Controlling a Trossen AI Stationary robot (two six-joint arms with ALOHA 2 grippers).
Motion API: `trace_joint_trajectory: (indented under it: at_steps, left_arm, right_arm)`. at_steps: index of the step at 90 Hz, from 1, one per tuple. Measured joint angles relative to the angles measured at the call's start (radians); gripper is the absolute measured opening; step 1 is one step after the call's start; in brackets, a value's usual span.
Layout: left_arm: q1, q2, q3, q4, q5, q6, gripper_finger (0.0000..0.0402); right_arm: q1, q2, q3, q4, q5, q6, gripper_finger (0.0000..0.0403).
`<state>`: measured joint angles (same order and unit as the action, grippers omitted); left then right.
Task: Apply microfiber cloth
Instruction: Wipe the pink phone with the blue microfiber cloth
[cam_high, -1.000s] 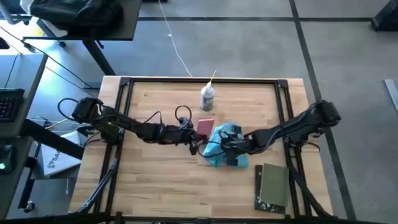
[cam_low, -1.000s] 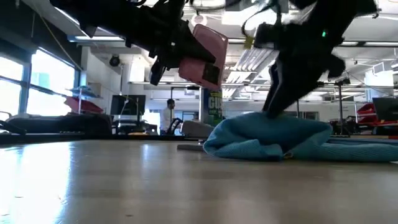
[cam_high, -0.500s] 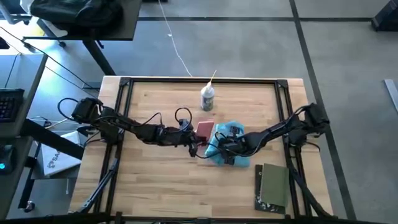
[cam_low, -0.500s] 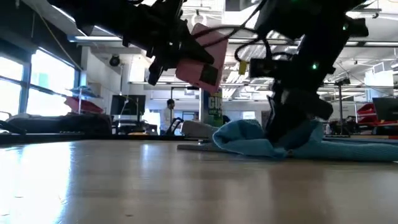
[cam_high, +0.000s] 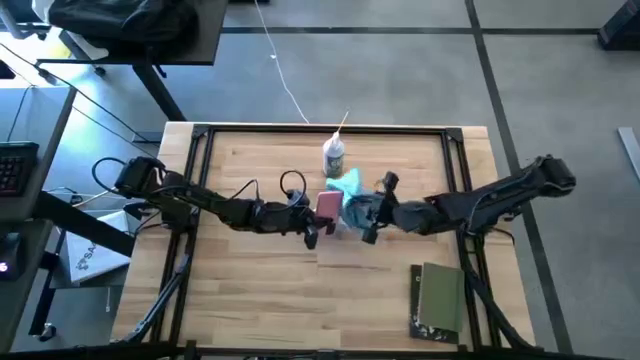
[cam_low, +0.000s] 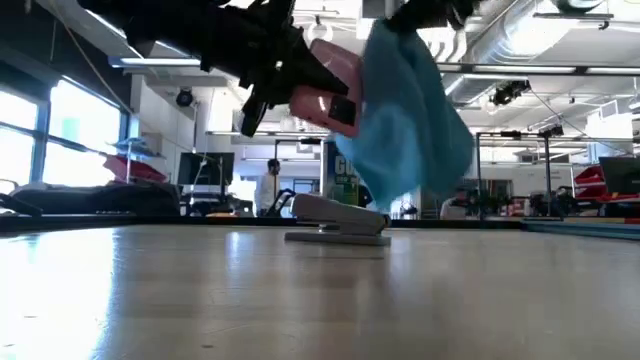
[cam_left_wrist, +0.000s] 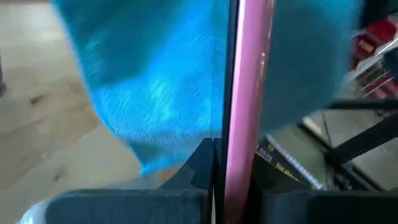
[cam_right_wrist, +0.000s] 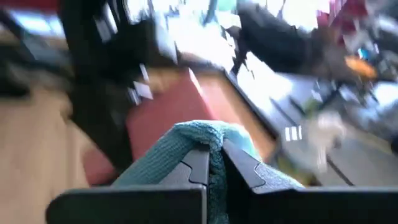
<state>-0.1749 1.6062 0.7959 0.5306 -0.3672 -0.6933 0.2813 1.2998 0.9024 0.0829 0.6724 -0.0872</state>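
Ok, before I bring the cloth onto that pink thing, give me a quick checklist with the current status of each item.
1. Right gripper shut on the microfiber cloth: ok, fabric is pinched between its fingers in the right wrist view.
2. Cloth clear of the table: ok, it hangs in the air in the low view.
3. Left gripper holding the pink flat item: ok, held up off the table.
4. Cloth touching the pink item: cannot tell; they are side by side in the high view.
5. Grey oblong object under the cloth: not ok, a low sweep could hit it.
6. Bottle clear of both arms: ok.
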Motion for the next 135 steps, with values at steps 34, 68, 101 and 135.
trace_joint_trajectory:
  at_steps: [34,68,101,135]
  left_arm:
    - [-0.025,0.002,0.0,0.112,-0.025,0.053,0.001]
    - [-0.032,0.025,0.026,0.11,-0.064,0.055,0.001]
    - [-0.036,0.048,0.026,0.112,-0.063,0.044,0.001]
    - [-0.035,0.044,0.026,0.164,-0.083,0.052,0.001]
  right_arm:
    - [-0.07,0.175,0.0,0.244,-0.145,-0.075,0.0]
    - [-0.141,0.192,0.025,0.363,-0.178,-0.312,0.0]
    - [-0.142,0.19,0.037,0.193,-0.32,-0.249,0.0]
    - [-0.086,0.155,0.035,0.112,-0.103,-0.361,0.0]
